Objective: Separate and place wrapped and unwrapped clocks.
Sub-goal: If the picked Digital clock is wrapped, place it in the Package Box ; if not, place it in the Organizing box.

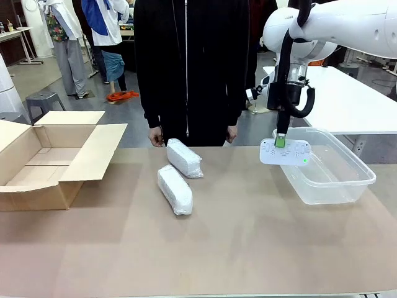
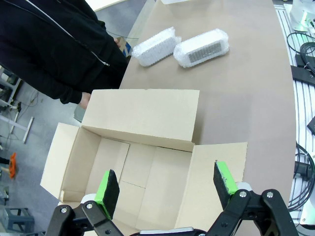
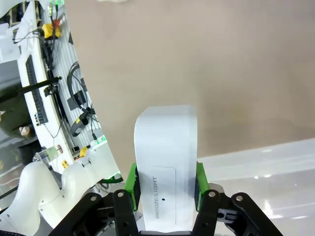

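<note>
clock level, long axis left-right

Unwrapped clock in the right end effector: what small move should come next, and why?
Probably carry it further over the clear tub, then lower it: the right end effector is shut on the unwrapped clock, which hangs at the tub's rim.

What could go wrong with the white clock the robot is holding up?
The clock hangs partly beyond the tub rim, so if dropped here it might hit the rim and tumble onto the table. The right gripper pinches just the top edge, so the clock could tilt or slip.
</note>
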Motion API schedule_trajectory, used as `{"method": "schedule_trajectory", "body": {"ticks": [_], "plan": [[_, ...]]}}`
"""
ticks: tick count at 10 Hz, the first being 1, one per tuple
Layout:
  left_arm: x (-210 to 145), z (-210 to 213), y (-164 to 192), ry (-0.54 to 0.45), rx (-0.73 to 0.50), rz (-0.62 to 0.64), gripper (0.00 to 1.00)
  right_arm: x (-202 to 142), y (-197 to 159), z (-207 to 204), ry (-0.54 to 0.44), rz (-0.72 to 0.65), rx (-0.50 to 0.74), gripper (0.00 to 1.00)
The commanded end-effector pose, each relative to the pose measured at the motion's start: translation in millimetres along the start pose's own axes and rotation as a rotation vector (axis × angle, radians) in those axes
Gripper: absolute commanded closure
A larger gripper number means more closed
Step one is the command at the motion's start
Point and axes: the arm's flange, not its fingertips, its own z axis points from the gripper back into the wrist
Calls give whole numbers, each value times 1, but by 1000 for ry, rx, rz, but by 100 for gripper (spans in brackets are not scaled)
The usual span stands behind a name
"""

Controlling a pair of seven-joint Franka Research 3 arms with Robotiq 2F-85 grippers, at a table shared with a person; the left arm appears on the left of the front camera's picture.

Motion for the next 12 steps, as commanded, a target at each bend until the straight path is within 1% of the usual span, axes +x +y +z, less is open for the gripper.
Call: {"method": "schedule_trajectory", "body": {"ticks": [1, 5, 6, 9, 12], "plan": [[-1, 1, 2, -20, 2, -19, 0, -4, -14, 10, 11, -67, -22, 48], [-1, 1, 2, -20, 2, -19, 0, -20, -43, 2, 33, -181, -15, 48], [-1, 1, 2, -20, 2, -19, 0, -21, -48, -1, 24, -192, -1, 48], [-1, 1, 2, -20, 2, -19, 0, -36, -58, -3, -4, -222, 25, 48], [-1, 1, 2, -20, 2, -19, 0, -53, -61, 3, -12, -263, 12, 48]]}}
